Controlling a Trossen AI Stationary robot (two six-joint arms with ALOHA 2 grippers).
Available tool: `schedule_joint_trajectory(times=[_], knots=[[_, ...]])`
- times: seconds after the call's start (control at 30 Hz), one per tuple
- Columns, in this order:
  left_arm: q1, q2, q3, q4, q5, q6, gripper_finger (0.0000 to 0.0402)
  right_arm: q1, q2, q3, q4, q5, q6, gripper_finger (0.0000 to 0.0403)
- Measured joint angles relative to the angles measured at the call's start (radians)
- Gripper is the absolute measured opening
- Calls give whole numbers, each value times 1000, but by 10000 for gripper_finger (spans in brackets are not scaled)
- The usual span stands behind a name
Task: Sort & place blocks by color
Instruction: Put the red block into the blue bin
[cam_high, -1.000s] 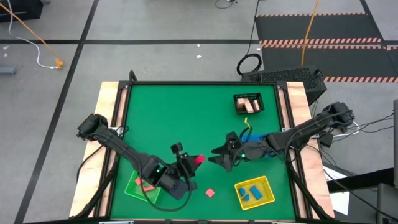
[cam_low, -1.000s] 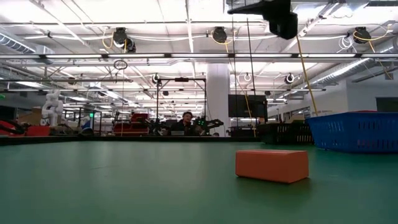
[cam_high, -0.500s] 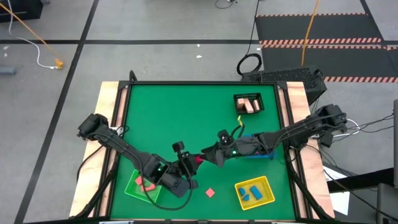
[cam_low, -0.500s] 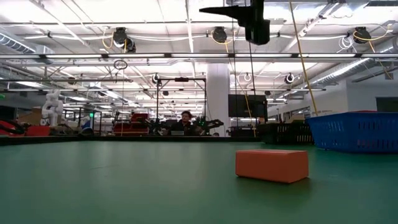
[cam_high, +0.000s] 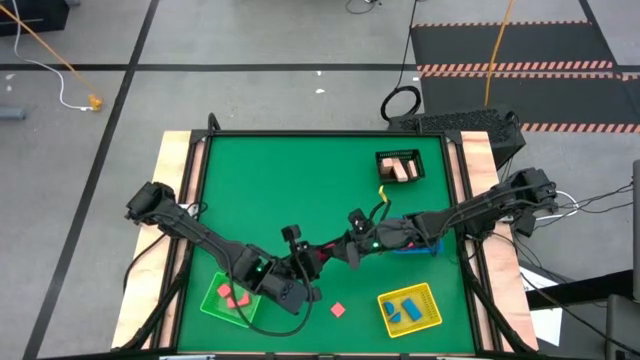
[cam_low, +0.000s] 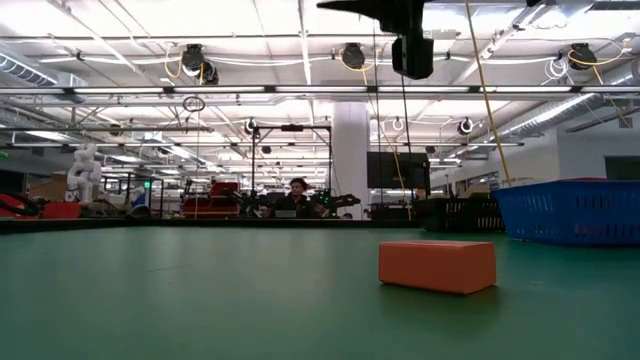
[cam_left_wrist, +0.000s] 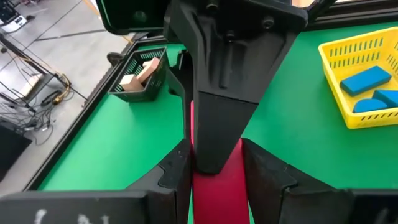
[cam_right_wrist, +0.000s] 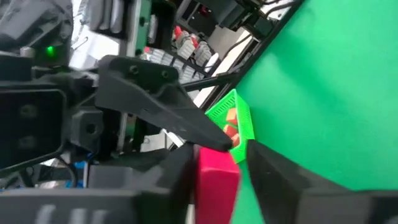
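Low in the overhead frame, nearest me, a small red block (cam_high: 338, 310) lies alone on the green table (cam_high: 300, 180). At the lower left sits the green tray (cam_high: 216, 303) with three red blocks (cam_high: 233, 295) in it. At the lower right the yellow tray (cam_high: 432, 310) holds blue blocks (cam_high: 403, 309).

Just above these, at the frame's centre, the two arms meet over one pink bar (cam_high: 318, 255). The left gripper (cam_high: 310, 262) has its jaws narrow and clamped on the bar's sides, which the left wrist view shows plainly (cam_left_wrist: 219, 183). The right gripper (cam_high: 335, 248) reaches in from the right with its fingers on either side of the same bar (cam_right_wrist: 217, 180); whether they press it I cannot tell.

Right of centre, the blue tray (cam_high: 428, 246) is mostly hidden under the right arm. Farthest off, upper right, the black mesh basket (cam_high: 400, 167) holds tan blocks (cam_high: 403, 171).
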Motion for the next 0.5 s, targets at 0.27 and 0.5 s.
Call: schedule_joint_trajectory(times=[0.27, 0.5], knots=[[1, 1, 0, -6, -12, 26, 113, 0, -1, 0, 8, -1, -56, 44], [2, 1, 0, 3, 14, -19, 139, -27, -3, 2, -39, -96, -54, 44]])
